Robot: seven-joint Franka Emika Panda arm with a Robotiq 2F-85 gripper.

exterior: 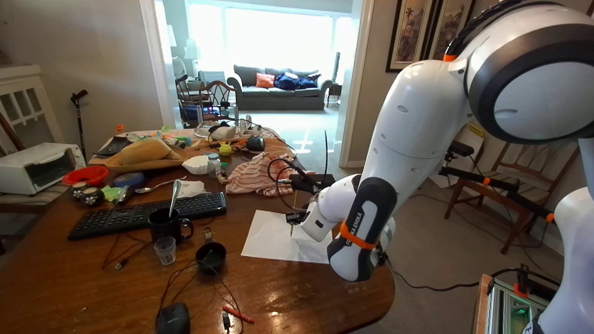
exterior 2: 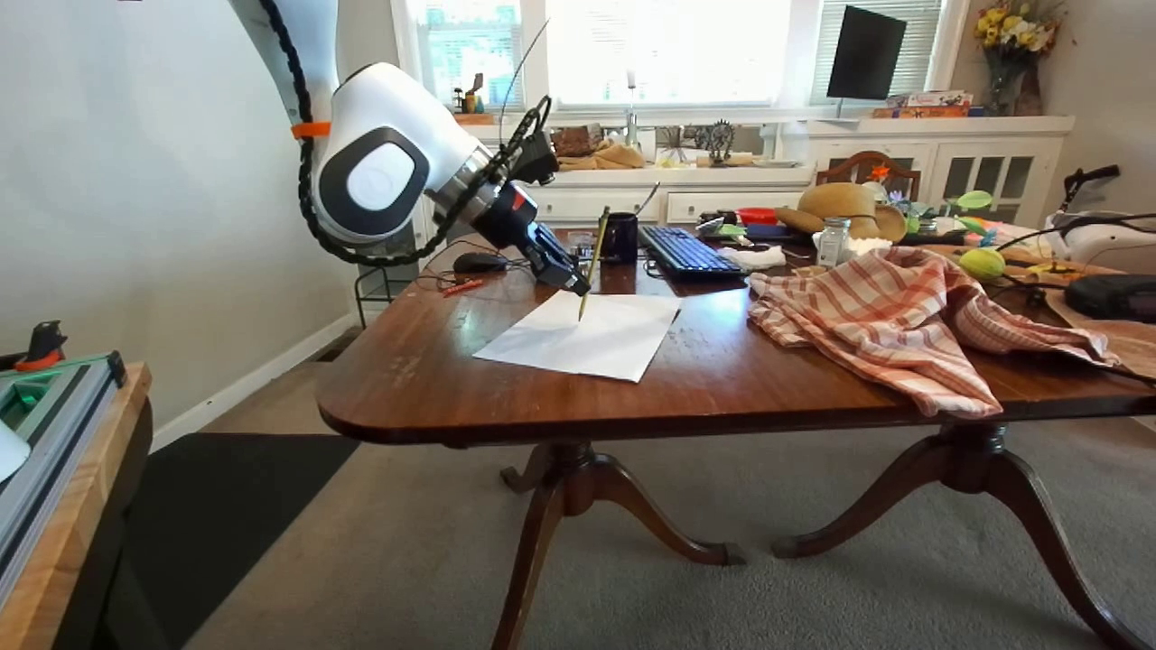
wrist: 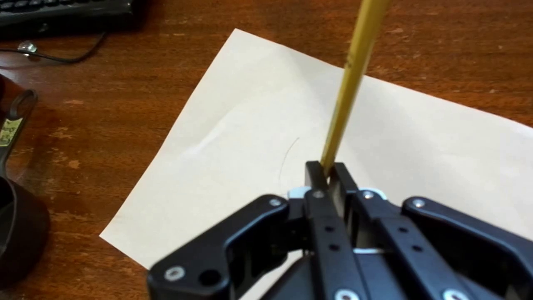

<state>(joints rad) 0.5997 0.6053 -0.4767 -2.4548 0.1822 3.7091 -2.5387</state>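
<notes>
the claw clenched a yellow pencil, whose lower end pointed down at the white paper beneath. beside the claw ran a faint curved line; farther left in the wrist view stood a black measuring cup, then a black computer keyboard.

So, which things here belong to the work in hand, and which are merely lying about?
In use:
slim yellow pencil
black two-fingered gripper, shut on it
flat white paper sheet

Lying about:
long black keyboard
orange-and-white plaid cloth
tan wide-brimmed hat
</notes>
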